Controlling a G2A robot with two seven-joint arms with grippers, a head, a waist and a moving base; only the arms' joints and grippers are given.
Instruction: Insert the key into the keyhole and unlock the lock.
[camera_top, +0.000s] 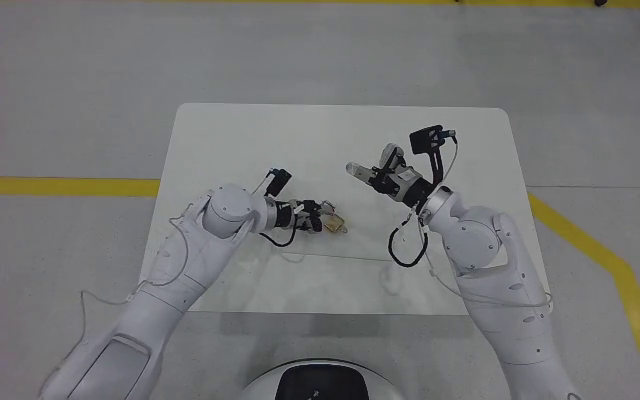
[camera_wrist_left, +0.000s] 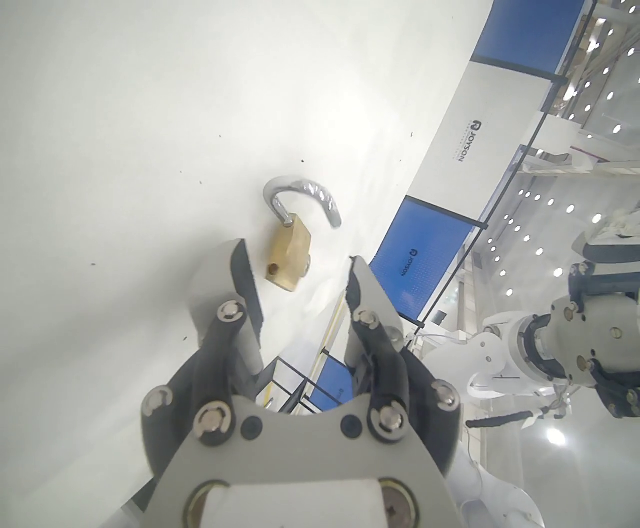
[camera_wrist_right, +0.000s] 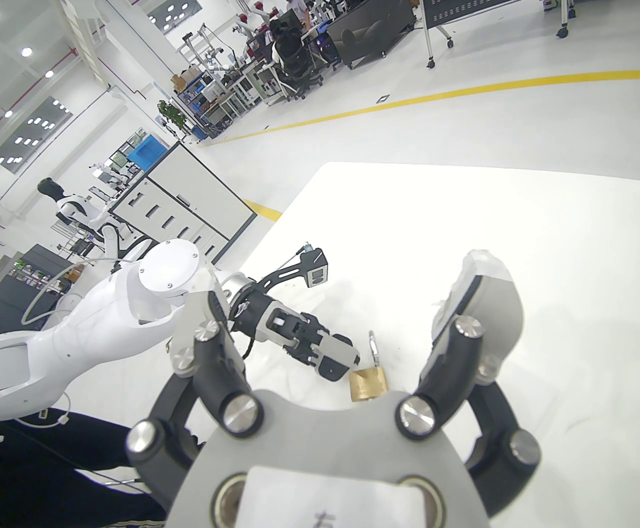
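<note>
Top view: you're looking at the table (camera_top: 300, 140) w/ the left gripper (camera_top: 322, 215) sitting just beside the lock (camera_top: 337, 223), approx mid-table. Contact is too small to judge. The right gripper (camera_top: 365, 172) is hanging apart from both, jaws spread.

Left wrist: you're seeing the left jaws standing wide, gripping nothing, w/ the lock lying on the table just past the fingertips (camera_wrist_left: 243, 270). The shackle (camera_wrist_left: 305, 192) is sitting swung out, free end clear of the body. A hole (camera_wrist_left: 272, 268) is showing on one face; can't tell if it's the keyhole.

Right wrist: the right jaws are gaping, empty. The gripper's base is cutting off the lock's lower edge.
</note>
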